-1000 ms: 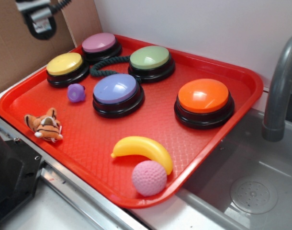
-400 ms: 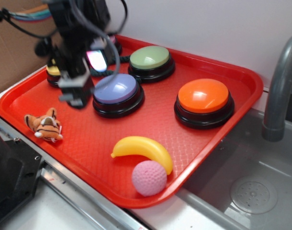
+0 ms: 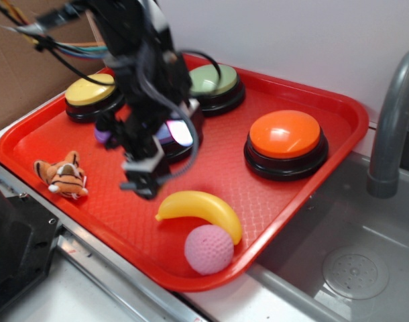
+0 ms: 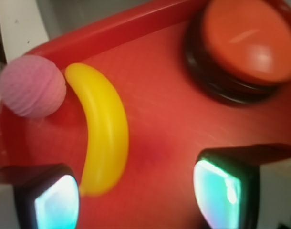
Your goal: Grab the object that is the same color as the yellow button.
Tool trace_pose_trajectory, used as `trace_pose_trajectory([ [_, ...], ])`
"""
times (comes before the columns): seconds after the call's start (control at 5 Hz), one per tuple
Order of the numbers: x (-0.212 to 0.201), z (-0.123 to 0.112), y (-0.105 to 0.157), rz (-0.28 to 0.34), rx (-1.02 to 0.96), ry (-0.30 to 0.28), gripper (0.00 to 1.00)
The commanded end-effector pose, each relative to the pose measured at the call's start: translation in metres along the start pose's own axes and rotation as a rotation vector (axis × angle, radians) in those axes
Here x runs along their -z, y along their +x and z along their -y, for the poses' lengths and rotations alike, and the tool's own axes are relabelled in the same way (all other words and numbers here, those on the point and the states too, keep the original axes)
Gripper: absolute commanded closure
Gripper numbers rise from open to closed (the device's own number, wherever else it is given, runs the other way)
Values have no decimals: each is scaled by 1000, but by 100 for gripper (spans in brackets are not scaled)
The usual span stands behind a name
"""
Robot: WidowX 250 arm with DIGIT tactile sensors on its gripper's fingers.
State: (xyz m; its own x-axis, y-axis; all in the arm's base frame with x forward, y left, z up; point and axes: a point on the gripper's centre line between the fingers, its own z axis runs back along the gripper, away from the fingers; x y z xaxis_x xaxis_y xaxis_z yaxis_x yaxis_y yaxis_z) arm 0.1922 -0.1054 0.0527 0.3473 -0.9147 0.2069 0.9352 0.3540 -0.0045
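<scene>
A curved yellow toy banana [image 3: 200, 208] [image 4: 103, 131] lies on the red tray [image 3: 305, 181] near its front edge, touching a pink ball [image 3: 209, 249] [image 4: 31, 86]. The yellow button [image 3: 89, 94] stands at the tray's back left. My gripper [image 3: 143, 182] [image 4: 136, 198] hangs over the tray just left of the banana, open, with nothing between its jaws. In the wrist view the banana's near end lies just ahead of the left pad [image 4: 57, 202], and the right pad [image 4: 217, 191] stands wide of it.
An orange button [image 3: 285, 142] [image 4: 248, 40] sits at the right, a green button [image 3: 214, 86] at the back. My arm hides most of a purple button. A toy tiger [image 3: 62, 176] lies at the tray's left. A sink [image 3: 352, 261] with a grey faucet [image 3: 392, 121] is on the right.
My arm has come down from the back left corner and swung right and forward across the tray, ending just left of the banana. Nothing on the tray has moved.
</scene>
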Motion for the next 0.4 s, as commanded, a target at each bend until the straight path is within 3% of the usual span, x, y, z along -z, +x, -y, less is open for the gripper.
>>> trace_pose_trajectory([
  [0.0, 24, 15, 24, 68, 74, 2, 0],
  [0.2, 33, 18, 26, 48, 38, -11, 0],
])
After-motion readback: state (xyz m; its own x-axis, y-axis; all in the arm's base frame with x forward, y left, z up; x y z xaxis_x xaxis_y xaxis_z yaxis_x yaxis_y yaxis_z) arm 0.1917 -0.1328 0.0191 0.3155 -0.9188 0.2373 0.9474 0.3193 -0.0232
